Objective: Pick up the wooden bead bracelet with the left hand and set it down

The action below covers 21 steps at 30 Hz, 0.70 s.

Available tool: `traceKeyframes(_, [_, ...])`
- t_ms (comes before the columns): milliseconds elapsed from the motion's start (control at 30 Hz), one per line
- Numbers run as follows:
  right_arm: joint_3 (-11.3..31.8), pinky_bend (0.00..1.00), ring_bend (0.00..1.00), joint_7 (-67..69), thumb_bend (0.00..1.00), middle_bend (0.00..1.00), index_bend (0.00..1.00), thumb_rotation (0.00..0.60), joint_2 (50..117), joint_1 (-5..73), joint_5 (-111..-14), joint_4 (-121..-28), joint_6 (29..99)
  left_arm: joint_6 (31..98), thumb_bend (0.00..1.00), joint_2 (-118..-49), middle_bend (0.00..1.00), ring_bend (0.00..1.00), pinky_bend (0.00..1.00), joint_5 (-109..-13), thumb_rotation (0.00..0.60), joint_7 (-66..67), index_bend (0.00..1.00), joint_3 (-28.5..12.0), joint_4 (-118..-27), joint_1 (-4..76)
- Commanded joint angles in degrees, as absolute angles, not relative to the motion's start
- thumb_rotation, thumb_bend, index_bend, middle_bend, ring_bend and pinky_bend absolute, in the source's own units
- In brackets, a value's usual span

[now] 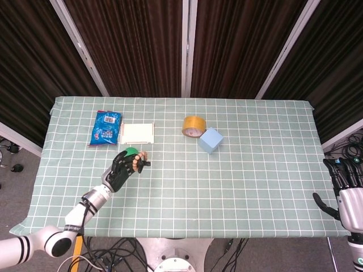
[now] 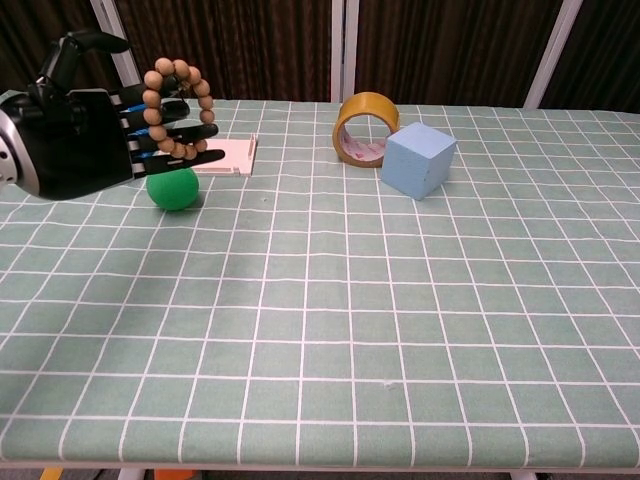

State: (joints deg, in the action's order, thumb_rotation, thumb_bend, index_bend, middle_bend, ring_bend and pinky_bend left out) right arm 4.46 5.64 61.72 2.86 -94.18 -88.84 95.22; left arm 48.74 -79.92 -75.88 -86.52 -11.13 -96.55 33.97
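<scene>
Bracelet (image 2: 177, 108) status: wooden beads on a loop, hanging off the fingers (image 2: 170, 128) of the left hand (image 2: 85, 125), lifted clear of the table (image 2: 400, 300). In the chest view the loop stands roughly upright, the extended fingers passing through it, lower beads resting against them. Fingers are mostly straight and close together, not wrapped tight; the hold looks more like a hook than a clamp.

Position: left hand hovers over the left part of the table, just above a green ball (image 2: 172, 188), with a white flat box (image 2: 228, 156) close behind. Blue snack bag (image 1: 106, 127) lies further left in the head view. Tape roll (image 2: 364, 128) and light blue cube (image 2: 418, 159) sit close together toward the centre.

Right hand (image 1: 347, 187) hangs off the table's right edge, fingers apart, holding nothing.

Handling notes (judgement): bracelet likely light, beads hard and smooth, loop floppy rather than stiff. It can slide off the fingers if the hand tips downward. Best hold is through the loop, as now. For set-down, lower to bare cloth beside the ball so it does not land on the ball or box.
</scene>
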Motion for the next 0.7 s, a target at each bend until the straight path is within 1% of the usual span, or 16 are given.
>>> traceKeyframes(33, [4.4, 0.00, 0.00, 5.7, 0.16, 0.18, 0.05, 0.600, 61.7, 2.8, -94.2, -88.9, 95.3, 49.5, 0.45, -80.4, 0.65, 0.25, 0.11, -74.9, 0.040, -84.9, 0.57, -11.8, -97.1, 33.2])
traceKeyframes(100, [4.4, 0.00, 0.00, 5.7, 0.16, 0.18, 0.05, 0.600, 61.7, 2.8, -94.3, -88.9, 95.3, 49.6, 0.45, -80.5, 0.64, 0.26, 0.11, -75.2, 0.064, -84.8, 0.56, -11.9, -97.4, 33.0])
traceKeyframes(167, [4.4, 0.00, 0.00, 5.6, 0.16, 0.18, 0.05, 0.600, 61.6, 2.9, -94.4, -89.0, 95.3, 50.2, 0.45, -80.8, 0.65, 0.30, 0.12, -74.2, 0.106, -83.3, 0.56, -12.2, -97.3, 32.6])
traceKeyframes(200, [4.4, 0.00, 0.00, 5.6, 0.16, 0.18, 0.05, 0.600, 61.6, 2.9, -94.5, -89.0, 95.3, 50.7, 0.45, -81.2, 0.65, 0.32, 0.12, -73.6, 0.114, -82.1, 0.56, -12.4, -97.4, 32.4])
traceKeyframes(400, [4.3, 0.00, 0.00, 5.6, 0.16, 0.18, 0.05, 0.600, 61.6, 2.8, -94.6, -89.1, 95.4, 52.0, 0.44, -82.3, 0.66, 0.45, 0.13, -67.3, 0.121, -75.1, 0.57, -13.8, -99.0, 31.2])
traceKeyframes(567, [4.2, 0.00, 0.00, 5.6, 0.16, 0.18, 0.05, 0.600, 61.6, 2.9, -94.6, -89.2, 95.2, 51.6, 0.42, -82.6, 0.69, 0.55, 0.13, -64.3, 0.126, -72.6, 0.58, -15.0, -100.0, 30.4])
traceKeyframes(700, [4.3, 0.00, 0.00, 5.3, 0.16, 0.18, 0.05, 0.600, 61.6, 3.0, -94.6, -89.3, 95.0, 51.1, 0.42, -82.7, 0.69, 0.56, 0.13, -63.9, 0.130, -71.6, 0.58, -15.8, -100.2, 29.7])
